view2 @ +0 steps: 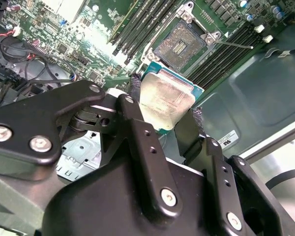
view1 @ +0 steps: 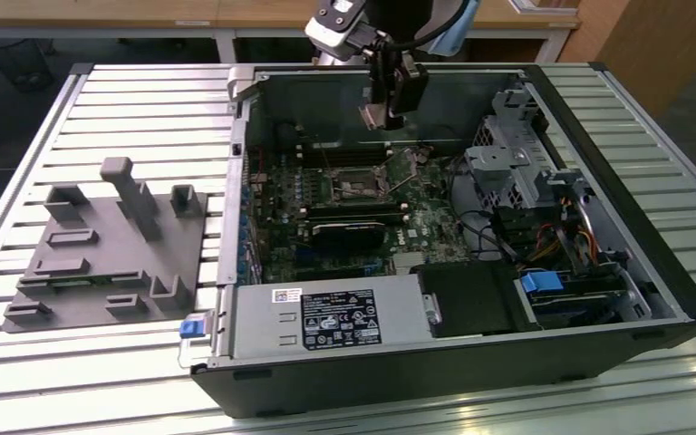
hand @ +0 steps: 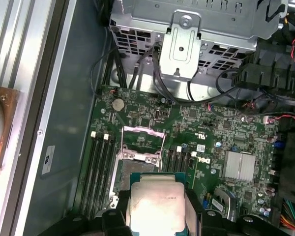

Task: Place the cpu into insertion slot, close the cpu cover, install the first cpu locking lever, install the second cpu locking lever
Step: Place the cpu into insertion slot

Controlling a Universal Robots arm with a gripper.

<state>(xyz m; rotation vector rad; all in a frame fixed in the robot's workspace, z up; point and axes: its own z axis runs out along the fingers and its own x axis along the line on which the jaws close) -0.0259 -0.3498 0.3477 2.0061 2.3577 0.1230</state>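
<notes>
While I hang over the open case [view1: 445, 381], my fingers [view2: 134, 93] are set wide on the cpu [view2: 164, 98]. One pad sits on each of two opposite edges, and its silvery face shows in both wrist views. The cpu is in the air, clear of the green board [view1: 433, 213] and touching nothing but me.

The slot [view2: 179, 45] lies on the board below, between two banks of memory slots [view2: 221, 61], with its dark pin field bare. In the first wrist view the cover [hand: 143, 130] stands raised off the slot, tipped back on its far side, and the cpu [hand: 156, 206] hides the slot's near edge. In the second wrist view a thin lever [view2: 233, 44] is swung out just beside the slot.

In the exterior view my fingers [view1: 391, 104] are high near the case's far wall, above the board. The pale patch at their tips is probably the cpu, though it is too small there to be sure.

The case lies on its side on the slatted table [view1: 119, 100]. A grey fixture [view1: 106, 245] sits on the table at the exterior view's left, beside the case.
</notes>
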